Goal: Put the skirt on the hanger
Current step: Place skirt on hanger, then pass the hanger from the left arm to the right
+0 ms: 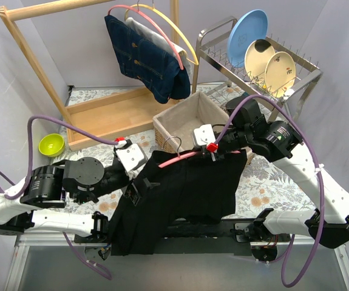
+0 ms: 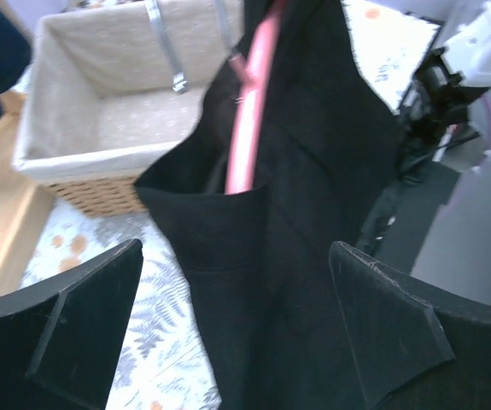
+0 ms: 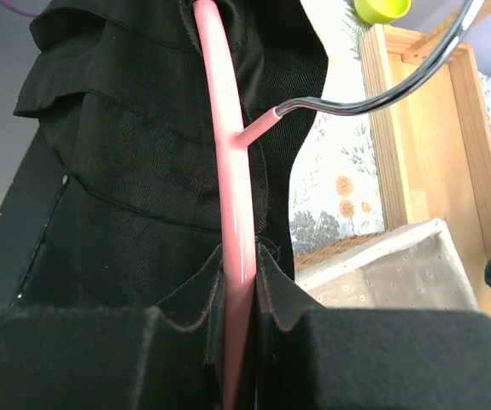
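The black skirt [image 1: 186, 188] hangs in loose folds above the table's [image 1: 265, 194] near edge, its waistband drawn along the pink hanger [image 1: 177, 160]. The right fingers [image 3: 382, 359] are clamped on the hanger's bar and the cloth together. The left fingers [image 2: 83, 316] stand wide apart at the skirt's left end.

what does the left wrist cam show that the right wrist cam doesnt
Only the left wrist view shows the left gripper, open with the cloth between its fingers, and part of the right arm. Only the right wrist view shows the green bowl and the right gripper shut on the pink hanger. Both show that hanger inside the black skirt, plus the lined basket.
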